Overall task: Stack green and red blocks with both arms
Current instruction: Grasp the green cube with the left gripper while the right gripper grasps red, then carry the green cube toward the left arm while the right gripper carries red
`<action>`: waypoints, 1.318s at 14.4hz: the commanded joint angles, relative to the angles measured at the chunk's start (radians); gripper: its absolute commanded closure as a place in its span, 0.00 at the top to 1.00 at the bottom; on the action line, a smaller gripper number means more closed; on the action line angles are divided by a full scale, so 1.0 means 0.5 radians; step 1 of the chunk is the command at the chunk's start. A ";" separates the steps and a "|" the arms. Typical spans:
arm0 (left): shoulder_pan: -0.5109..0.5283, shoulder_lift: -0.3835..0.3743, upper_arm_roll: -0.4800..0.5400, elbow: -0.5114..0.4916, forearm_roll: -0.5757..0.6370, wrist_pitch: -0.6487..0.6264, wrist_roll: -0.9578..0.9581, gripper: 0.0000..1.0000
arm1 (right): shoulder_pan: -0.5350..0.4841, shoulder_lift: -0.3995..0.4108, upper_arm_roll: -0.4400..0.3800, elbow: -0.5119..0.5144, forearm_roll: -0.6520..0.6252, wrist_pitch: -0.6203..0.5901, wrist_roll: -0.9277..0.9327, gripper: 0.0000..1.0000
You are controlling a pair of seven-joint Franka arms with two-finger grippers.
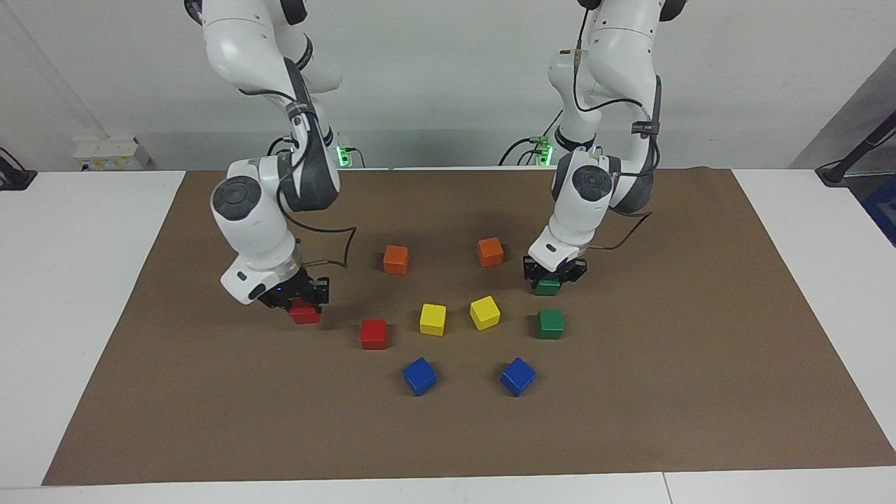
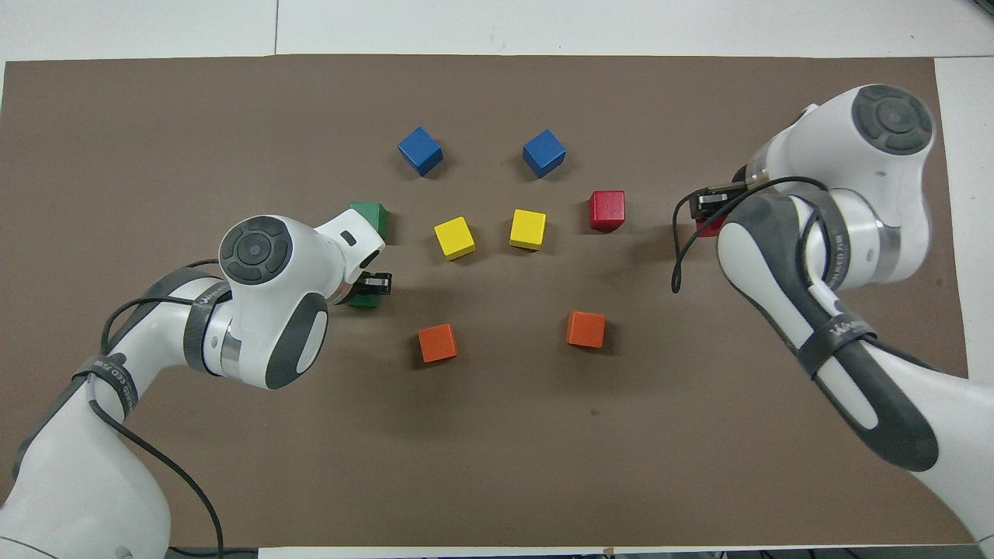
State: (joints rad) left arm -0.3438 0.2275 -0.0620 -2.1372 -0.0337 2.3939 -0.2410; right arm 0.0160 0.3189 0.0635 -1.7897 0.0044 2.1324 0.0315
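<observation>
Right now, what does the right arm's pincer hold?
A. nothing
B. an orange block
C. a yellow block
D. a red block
D: the right pincer is shut on a red block, away from the other red block.
</observation>
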 commanded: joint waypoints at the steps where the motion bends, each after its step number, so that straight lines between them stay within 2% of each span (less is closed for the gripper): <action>1: -0.012 -0.031 0.032 0.031 0.003 -0.087 0.010 0.00 | -0.188 -0.003 0.023 -0.037 -0.015 0.024 -0.173 0.00; 3: 0.037 -0.099 0.038 0.129 0.000 -0.271 0.003 0.00 | -0.298 -0.009 0.026 -0.142 -0.015 0.122 -0.253 0.00; 6: 0.196 -0.200 0.032 0.389 -0.040 -0.697 0.022 0.00 | -0.354 -0.009 0.026 -0.262 -0.012 0.279 -0.345 0.00; 10: 0.454 -0.356 0.038 0.485 -0.120 -1.001 0.291 0.00 | -0.354 -0.003 0.026 -0.295 -0.009 0.306 -0.342 0.00; 15: 0.810 -0.461 0.041 0.385 -0.120 -1.027 0.791 0.00 | -0.348 -0.009 0.026 -0.397 -0.009 0.441 -0.342 0.00; 18: 0.936 -0.534 0.044 0.115 -0.117 -0.758 0.988 0.00 | -0.339 -0.006 0.026 -0.403 -0.009 0.457 -0.333 0.02; 19: 0.957 -0.556 0.044 0.002 -0.117 -0.623 0.991 0.00 | -0.333 -0.006 0.026 -0.403 -0.009 0.460 -0.327 0.42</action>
State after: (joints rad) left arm 0.1125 0.0166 -0.0304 -1.9911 -0.0718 1.9621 0.2233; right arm -0.1489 0.3289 0.0700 -1.9726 0.0044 2.3384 -0.1263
